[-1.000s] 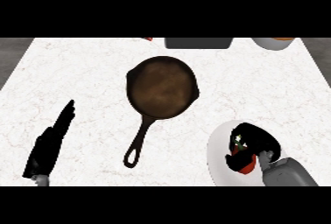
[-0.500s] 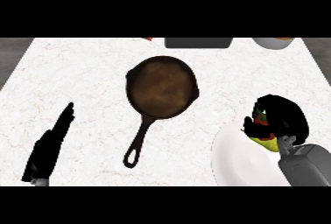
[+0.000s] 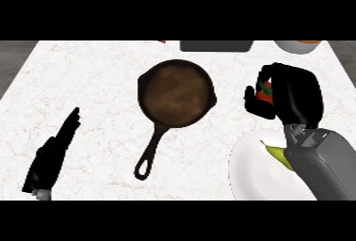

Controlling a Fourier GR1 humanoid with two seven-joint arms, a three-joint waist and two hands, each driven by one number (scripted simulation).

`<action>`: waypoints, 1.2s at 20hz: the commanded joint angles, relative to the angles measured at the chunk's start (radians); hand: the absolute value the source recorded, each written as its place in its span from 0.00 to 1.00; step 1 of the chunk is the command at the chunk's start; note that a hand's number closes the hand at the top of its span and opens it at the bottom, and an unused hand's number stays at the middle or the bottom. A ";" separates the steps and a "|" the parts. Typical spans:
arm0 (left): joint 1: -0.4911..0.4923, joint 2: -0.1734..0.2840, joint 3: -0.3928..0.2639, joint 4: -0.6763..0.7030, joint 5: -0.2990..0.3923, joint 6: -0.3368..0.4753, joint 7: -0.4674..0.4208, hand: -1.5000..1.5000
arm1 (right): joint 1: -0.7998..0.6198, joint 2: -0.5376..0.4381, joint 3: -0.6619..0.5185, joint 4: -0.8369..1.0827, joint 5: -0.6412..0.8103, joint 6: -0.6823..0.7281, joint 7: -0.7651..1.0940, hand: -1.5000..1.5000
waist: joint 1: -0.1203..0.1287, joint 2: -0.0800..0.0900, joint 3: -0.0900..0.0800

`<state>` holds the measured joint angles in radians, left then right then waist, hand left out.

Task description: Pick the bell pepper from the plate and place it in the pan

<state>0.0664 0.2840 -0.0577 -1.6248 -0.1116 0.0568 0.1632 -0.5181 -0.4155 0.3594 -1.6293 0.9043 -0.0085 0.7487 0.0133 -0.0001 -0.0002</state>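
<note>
Right hand (image 3: pixel 292 94) curled around red bell pepper (image 3: pixel 264 92), up off white plate (image 3: pixel 254 174), just right of pan (image 3: pixel 177 94), not over it. Pan dark, nothing inside, handle toward lower left. Yellow-green item (image 3: pixel 274 151) on plate, partly hidden by forearm. Left hand (image 3: pixel 52 153) far left of pan, fingers straight, resting.

Counts, counter top, head view

One pan (image 3: pixel 176 92), dark, with a single long handle. One white plate (image 3: pixel 259 176), partly cut by the lower edge. One bell pepper (image 3: pixel 265 91), red, mostly hidden. One yellow-green item (image 3: pixel 275 151) on the plate, kind unclear. Two black hands: left hand (image 3: pixel 52 153), right hand (image 3: pixel 292 94). Along the far edge: one dark grey object (image 3: pixel 215 45), one pale round vessel (image 3: pixel 297 46), both cropped.
</note>
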 commanded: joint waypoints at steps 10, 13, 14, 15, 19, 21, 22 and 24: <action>0.024 -0.024 -0.009 -0.010 -0.028 -0.010 -0.030 0.50 | -0.387 0.335 -0.134 0.596 -0.047 -0.183 -0.166 1.00 | 0.028 0.009 0.000; -0.041 -0.008 0.023 0.076 -0.001 -0.044 -0.076 0.50 | -0.420 0.410 -0.156 0.754 -0.071 -0.282 -0.232 1.00 | 0.036 0.019 0.000; -0.008 -0.054 -0.023 0.022 -0.059 0.021 -0.025 0.50 | -0.483 0.399 -0.205 0.813 -0.100 -0.253 -0.260 1.00 | 0.034 0.014 0.000; 0.003 -0.039 -0.017 0.035 -0.048 -0.006 -0.065 0.50 | -0.539 0.385 -0.230 0.874 -0.112 -0.221 -0.278 1.00 | 0.032 0.014 0.000; 0.001 -0.042 -0.022 0.019 -0.034 -0.024 -0.052 0.50 | -0.552 0.414 -0.153 1.060 -0.150 -0.327 -0.303 1.00 | 0.056 0.019 0.000; -0.039 -0.048 -0.052 -0.011 -0.051 -0.028 -0.006 0.50 | -0.552 0.415 -0.118 1.131 -0.147 -0.337 -0.294 1.00 | 0.093 0.031 0.000; -0.060 -0.026 -0.004 0.032 -0.025 -0.040 -0.017 0.50 | -0.596 0.415 -0.154 1.177 -0.152 -0.283 -0.344 1.00 | 0.068 0.028 0.000; -0.048 -0.047 -0.037 0.022 -0.044 -0.031 -0.025 0.50 | -0.610 0.415 -0.144 1.233 -0.139 -0.238 -0.392 1.00 | 0.085 0.036 0.000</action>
<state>0.0268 0.2427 -0.0863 -1.6072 -0.1522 0.0309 0.1429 -1.0829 -0.0072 0.2105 -0.5287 0.7670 -0.2865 0.4259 0.0843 0.0279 -0.0001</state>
